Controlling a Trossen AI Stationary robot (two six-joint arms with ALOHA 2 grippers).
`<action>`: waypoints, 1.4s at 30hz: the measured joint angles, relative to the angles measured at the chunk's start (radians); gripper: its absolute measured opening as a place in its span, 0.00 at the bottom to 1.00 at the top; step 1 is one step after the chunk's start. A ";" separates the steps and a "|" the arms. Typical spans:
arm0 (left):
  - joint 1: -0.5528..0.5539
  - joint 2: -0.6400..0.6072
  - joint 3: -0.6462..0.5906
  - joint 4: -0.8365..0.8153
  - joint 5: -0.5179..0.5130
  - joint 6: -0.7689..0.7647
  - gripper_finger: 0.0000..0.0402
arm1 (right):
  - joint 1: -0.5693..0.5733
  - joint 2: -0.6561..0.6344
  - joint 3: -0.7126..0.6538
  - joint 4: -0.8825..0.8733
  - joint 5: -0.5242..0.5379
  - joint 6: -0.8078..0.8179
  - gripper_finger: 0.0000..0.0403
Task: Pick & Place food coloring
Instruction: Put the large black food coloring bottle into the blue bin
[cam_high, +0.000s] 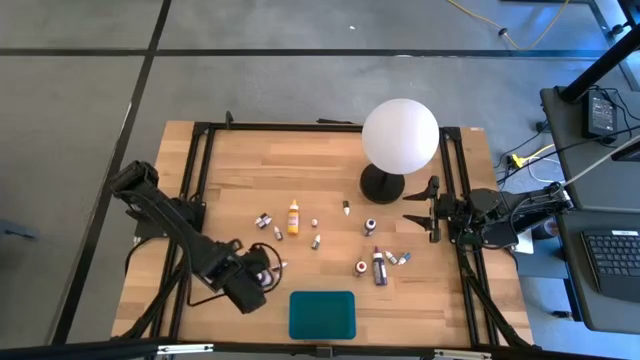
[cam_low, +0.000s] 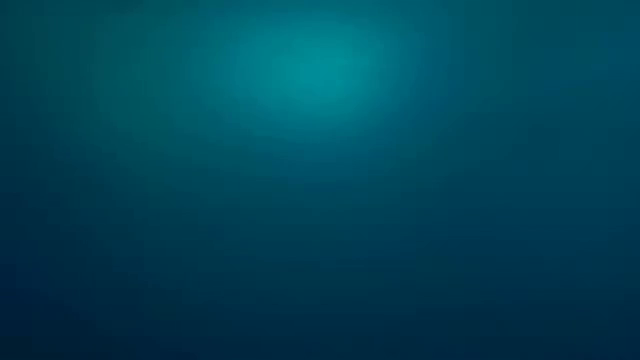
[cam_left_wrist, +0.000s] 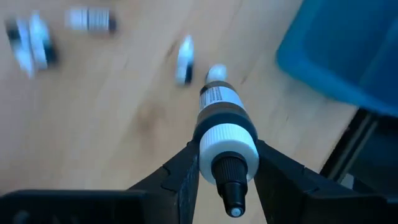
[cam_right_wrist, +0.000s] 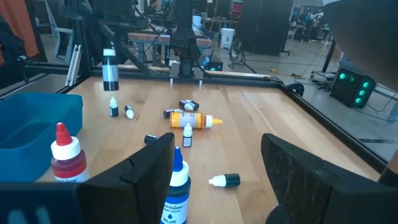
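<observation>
Dark white-capped bottle clamped between left hand fingers – lifted off table, right hand open, idle.

A robotics lab or workshop — a pale butcher-block wooden worktop framed in black metal rails stands on a grey concrete floor. Beside it sits a dark desk with a black keyboard and yellow cable; beyond are equipment racks with green indicator lights — more benches behind.
</observation>
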 joint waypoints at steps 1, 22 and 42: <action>0.013 0.000 0.016 0.002 -0.012 0.045 0.33 | 0.000 0.000 0.000 0.000 0.000 -0.001 0.60; 0.190 0.214 0.377 0.064 0.173 0.596 0.31 | 0.000 0.000 0.000 0.001 0.026 -0.017 0.60; 0.170 0.423 0.495 -0.015 0.240 0.529 0.31 | 0.000 0.000 0.000 0.000 0.027 -0.019 0.60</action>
